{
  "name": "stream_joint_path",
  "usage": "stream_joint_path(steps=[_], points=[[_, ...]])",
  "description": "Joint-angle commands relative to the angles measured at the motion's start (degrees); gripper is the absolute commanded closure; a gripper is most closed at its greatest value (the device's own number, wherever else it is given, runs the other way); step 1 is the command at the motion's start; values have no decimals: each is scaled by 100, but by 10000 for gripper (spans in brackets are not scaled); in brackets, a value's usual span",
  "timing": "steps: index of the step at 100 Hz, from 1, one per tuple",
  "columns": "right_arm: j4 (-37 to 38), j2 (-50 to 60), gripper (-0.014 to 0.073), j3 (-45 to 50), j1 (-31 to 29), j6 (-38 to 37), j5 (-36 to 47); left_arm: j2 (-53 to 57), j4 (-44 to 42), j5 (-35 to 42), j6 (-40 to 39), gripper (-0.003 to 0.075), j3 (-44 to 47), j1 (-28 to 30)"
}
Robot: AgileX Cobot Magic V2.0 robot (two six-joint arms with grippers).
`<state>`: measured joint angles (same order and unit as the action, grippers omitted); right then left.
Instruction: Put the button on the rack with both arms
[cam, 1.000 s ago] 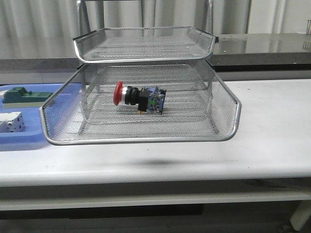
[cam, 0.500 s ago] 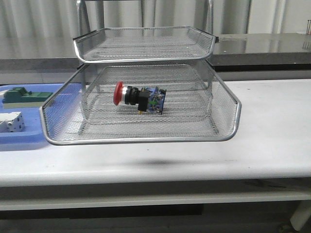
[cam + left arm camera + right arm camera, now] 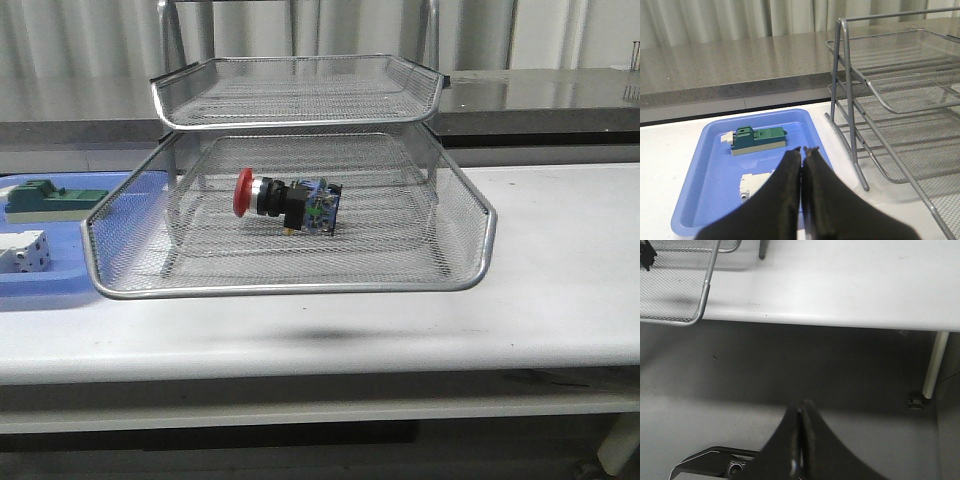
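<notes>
The button (image 3: 287, 204) lies on its side in the rack's (image 3: 290, 286) lower tier, red head left, well apart from both grippers. Left gripper (image 3: 803, 150), pinched shut and empty, hangs over the blue tray (image 3: 710, 165) holding a green block (image 3: 758, 140) and white part (image 3: 756, 183). Right gripper (image 3: 800, 407), also shut and empty, hangs off the table's (image 3: 850, 285) near edge.

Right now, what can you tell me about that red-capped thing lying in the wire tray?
The button is a small push-button switch: a round red mushroom head, a silvery collar, a black body, and blue and yellow bits at the rear. It lies on its side on the mesh of the rack, in the larger lower tray, head pointing left. Nothing grips it.
</notes>
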<state>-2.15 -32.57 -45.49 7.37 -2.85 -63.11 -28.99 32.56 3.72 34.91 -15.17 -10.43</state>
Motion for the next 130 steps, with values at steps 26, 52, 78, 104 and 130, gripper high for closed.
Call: stream_joint_path(steps=[26, 52, 78, 104, 130], points=[[29, -15, 662, -198, -31, 24, 295, -65, -20, 370, -10, 741, -196, 18], [-167, -24, 662, -198, -31, 24, 725, -65, 31, 358, -10, 741, -161, 18], [-1271, -205, 662, -198, -31, 24, 1933, -65, 31, 358, -10, 741, -161, 18], [-2330, -1102, 662, -198, -31, 724, 2116, -65, 31, 358, -10, 741, -161, 18], [-3637, -2281, 662, -198, 317, 1910, 2131, -65, 31, 358, -10, 741, -161, 18]])
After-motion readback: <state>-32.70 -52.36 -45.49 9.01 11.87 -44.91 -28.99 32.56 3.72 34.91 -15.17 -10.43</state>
